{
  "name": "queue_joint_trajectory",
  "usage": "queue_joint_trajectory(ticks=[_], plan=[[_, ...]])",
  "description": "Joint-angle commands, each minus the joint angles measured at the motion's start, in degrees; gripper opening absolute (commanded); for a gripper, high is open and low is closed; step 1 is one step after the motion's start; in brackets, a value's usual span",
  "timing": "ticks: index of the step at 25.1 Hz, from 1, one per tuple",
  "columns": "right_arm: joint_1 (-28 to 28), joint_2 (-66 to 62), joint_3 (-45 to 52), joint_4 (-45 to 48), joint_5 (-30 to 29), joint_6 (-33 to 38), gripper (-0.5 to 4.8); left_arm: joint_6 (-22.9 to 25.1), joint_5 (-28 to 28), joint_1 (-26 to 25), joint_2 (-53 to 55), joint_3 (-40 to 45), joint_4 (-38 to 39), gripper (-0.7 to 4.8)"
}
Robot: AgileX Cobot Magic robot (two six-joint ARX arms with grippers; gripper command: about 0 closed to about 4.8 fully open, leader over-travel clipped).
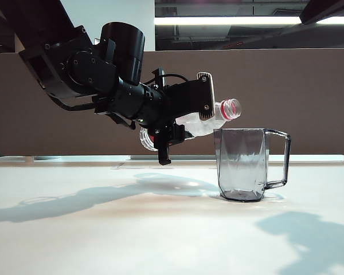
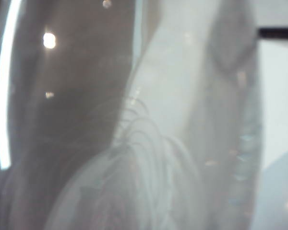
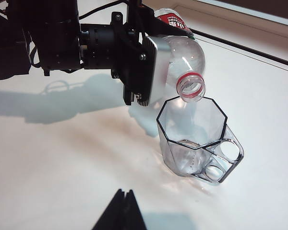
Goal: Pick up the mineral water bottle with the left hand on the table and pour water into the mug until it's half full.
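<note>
We've got the left claw [image 1: 186,117] clamped on the clear plastic red-ringed bottle [image 1: 215,117], mouth just over the smoky faceted mug [image 1: 243,163] rim's 9 o'clock side, so tip slowly; right claw [image 3: 122,211] looks closed, idle.

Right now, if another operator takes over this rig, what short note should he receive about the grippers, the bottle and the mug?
Left gripper: shut on the bottle, held in the air and tipped, its open mouth just above the rim of the mug.
Right gripper: over the table, away from the mug, jaws together, holding nothing.
Mug: upright on the table, handle away from the left arm.
Done: bottle picked up, brought to the mug, tilted.
Left: I see no stream of water and cannot tell any level in the mug; pour until half full.
</note>
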State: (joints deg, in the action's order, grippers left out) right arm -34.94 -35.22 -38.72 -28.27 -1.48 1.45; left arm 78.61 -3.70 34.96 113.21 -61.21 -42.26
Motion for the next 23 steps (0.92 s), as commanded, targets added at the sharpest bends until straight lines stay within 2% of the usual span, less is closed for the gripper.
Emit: queue_joint_trajectory(ticks=[1,18,23], plan=[[0.0,0.2,-0.3,0.6,0.3,-0.2,-0.08,1.2,-0.3,0.0,-0.6,-0.5,-3.7,1.79],[0.0,0.2,-0.3,0.6,0.3,-0.2,-0.08,2.0,-0.3,0.0,-0.5,-1.9,-3.7,1.79],[0.0,0.2,-0.3,0.6,0.3,-0.2,-0.08,3.6,-0.3,0.0,-0.5,-1.9,-3.7,1.79]])
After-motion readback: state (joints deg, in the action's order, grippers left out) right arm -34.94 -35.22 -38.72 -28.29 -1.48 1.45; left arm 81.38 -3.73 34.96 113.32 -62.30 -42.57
